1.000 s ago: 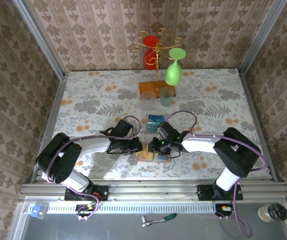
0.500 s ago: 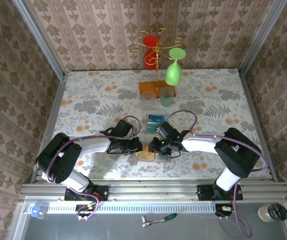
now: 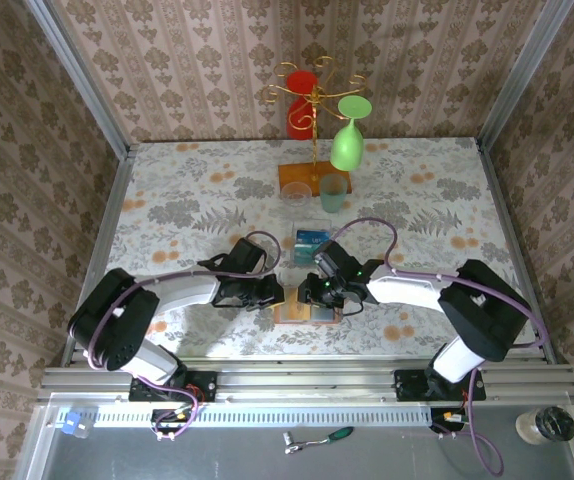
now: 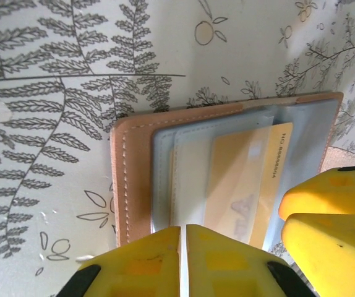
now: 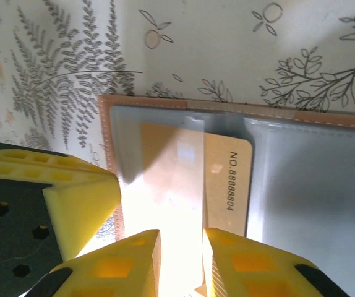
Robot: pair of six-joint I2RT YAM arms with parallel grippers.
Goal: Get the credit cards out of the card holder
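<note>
The card holder point(image 3: 305, 310) lies open on the table, brown leather edge point(image 4: 131, 179) outside, grey-blue lining point(image 5: 313, 185) inside. A tan-gold card point(image 5: 227, 179) marked NO.8888804 sticks partly out of its pocket; the same card point(image 4: 252, 179) shows in the left wrist view. My left gripper point(image 4: 185, 260) is shut, its tips low over the wallet's left pocket. My right gripper point(image 5: 180, 260) hovers over the gold card with a narrow gap between its fingers, nothing held. The two grippers point(image 3: 279, 296) point(image 3: 315, 290) almost touch above the wallet. Blue cards point(image 3: 310, 238) lie in a clear tray.
The clear tray point(image 3: 297, 247) sits just behind the wallet. Further back stand a teal cup point(image 3: 333, 193), a clear glass point(image 3: 296, 192) and an orange-brown rack base point(image 3: 302, 176) whose gold rack holds a red cup point(image 3: 301, 100) and a green glass point(image 3: 348, 140).
Almost nothing differs. The right arm's elbow has shifted slightly; both grippers stay over the open wallet.
</note>
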